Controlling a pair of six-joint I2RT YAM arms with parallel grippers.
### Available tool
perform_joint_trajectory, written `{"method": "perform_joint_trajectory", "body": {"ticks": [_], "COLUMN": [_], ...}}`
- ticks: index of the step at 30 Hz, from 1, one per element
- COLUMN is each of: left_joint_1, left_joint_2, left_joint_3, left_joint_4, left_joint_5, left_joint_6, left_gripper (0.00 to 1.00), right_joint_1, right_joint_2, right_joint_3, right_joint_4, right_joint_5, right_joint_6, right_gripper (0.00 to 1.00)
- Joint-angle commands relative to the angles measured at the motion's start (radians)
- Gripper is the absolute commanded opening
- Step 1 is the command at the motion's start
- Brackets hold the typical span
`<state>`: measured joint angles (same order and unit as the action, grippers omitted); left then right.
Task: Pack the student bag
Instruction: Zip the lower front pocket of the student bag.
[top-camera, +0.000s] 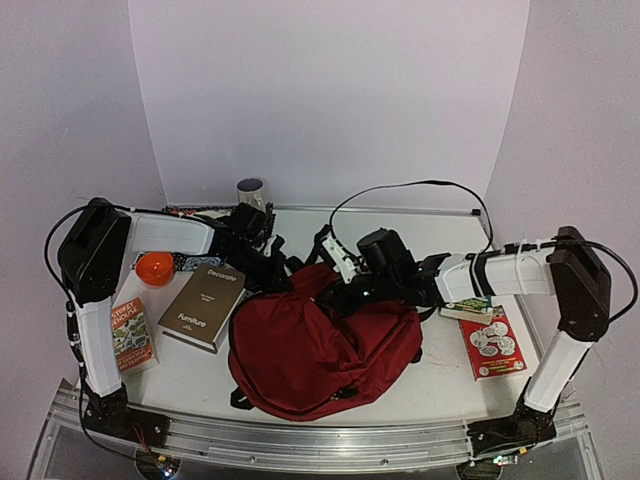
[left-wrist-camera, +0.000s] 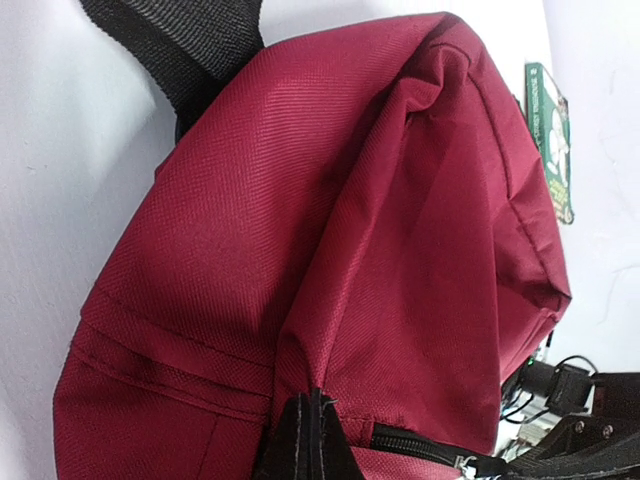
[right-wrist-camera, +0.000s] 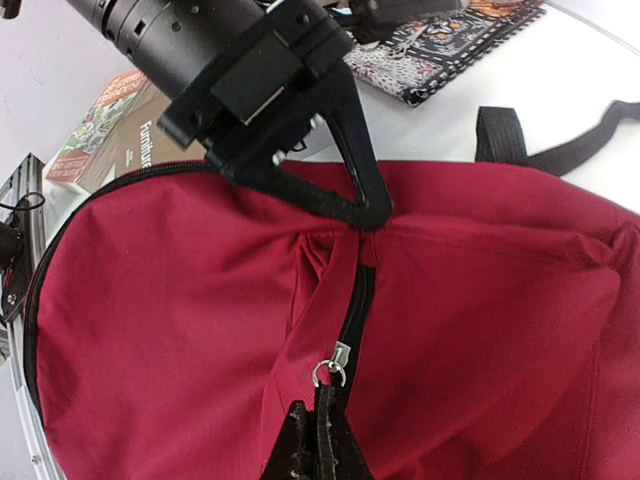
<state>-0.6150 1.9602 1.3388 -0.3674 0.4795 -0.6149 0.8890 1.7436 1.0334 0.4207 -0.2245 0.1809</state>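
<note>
The student bag (top-camera: 320, 350), a dark red backpack with black straps, lies in the middle of the table. My left gripper (left-wrist-camera: 315, 400) is shut, pinching a fold of the bag's red fabric (left-wrist-camera: 330, 250) at the end of its black zip (left-wrist-camera: 420, 445). From the right wrist view that same left gripper (right-wrist-camera: 365, 215) grips the cloth at the far end of the zip (right-wrist-camera: 358, 300). My right gripper (right-wrist-camera: 320, 420) is shut on the black pull tab hanging from the silver zip ring (right-wrist-camera: 330, 372). In the top view both grippers meet at the bag's upper edge (top-camera: 330, 285).
A brown book (top-camera: 205, 305), an orange bowl (top-camera: 155, 267) and a colourful book (top-camera: 132, 335) lie left of the bag. A red book (top-camera: 492, 343) and a green one (top-camera: 465, 308) lie right. A cup (top-camera: 251, 192) stands at the back, beside a patterned notebook (right-wrist-camera: 440, 45).
</note>
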Motion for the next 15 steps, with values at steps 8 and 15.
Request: {"method": "perform_joint_trajectory", "body": {"ticks": [8, 15], "left_joint_1": [0.186, 0.185], "left_joint_2": [-0.011, -0.035], "left_joint_3": [-0.004, -0.036], "left_joint_4": [0.048, 0.054], "left_joint_5": [-0.273, -0.27], "left_joint_6": [-0.09, -0.059], "left_gripper": [0.0, 0.0], "right_joint_1": [0.011, 0.003], "right_joint_2": [-0.237, -0.27], "right_joint_3": [-0.136, -0.176], "right_joint_4": [-0.168, -0.177], "right_joint_5": [0.136, 0.264], "right_joint_6": [0.057, 0.12], "right_gripper": [0.0, 0.0]}}
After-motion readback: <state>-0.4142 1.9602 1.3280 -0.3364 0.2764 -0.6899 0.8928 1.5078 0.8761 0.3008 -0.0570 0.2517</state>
